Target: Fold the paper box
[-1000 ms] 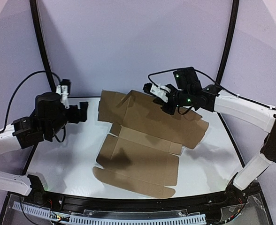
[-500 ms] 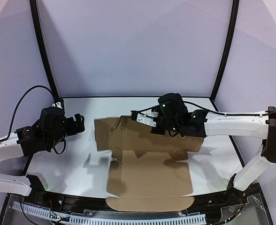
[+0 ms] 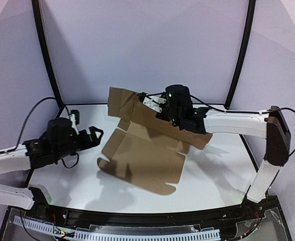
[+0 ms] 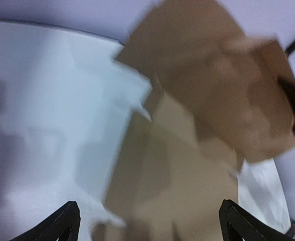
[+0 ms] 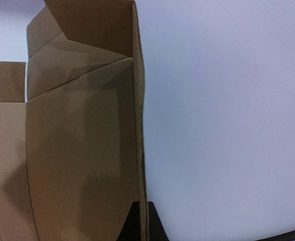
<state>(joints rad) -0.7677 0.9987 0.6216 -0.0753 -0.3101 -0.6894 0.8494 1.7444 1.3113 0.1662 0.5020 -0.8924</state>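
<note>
The paper box (image 3: 142, 163) is an unfolded brown cardboard sheet with flaps, tilted up off the white table (image 3: 217, 165), its far part raised and its near flap low. My right gripper (image 3: 155, 104) is shut on the sheet's raised far edge. In the right wrist view the thin cardboard (image 5: 77, 150) edge runs between the closed right gripper (image 5: 141, 207). My left gripper (image 3: 95, 134) stands open just left of the sheet, not touching it. In the left wrist view, the left gripper (image 4: 148, 211) has its jaws wide apart in front of the blurred cardboard (image 4: 187, 150).
Black frame posts stand at the back left (image 3: 46, 55) and back right (image 3: 240, 55). A black rail (image 3: 147, 221) runs along the near table edge. Pale walls close the back and sides.
The right gripper swept the sheet toward the near edge, then lifted and tilted it back to the left. The left arm came lower and rightward, nearer the sheet, still open.
</note>
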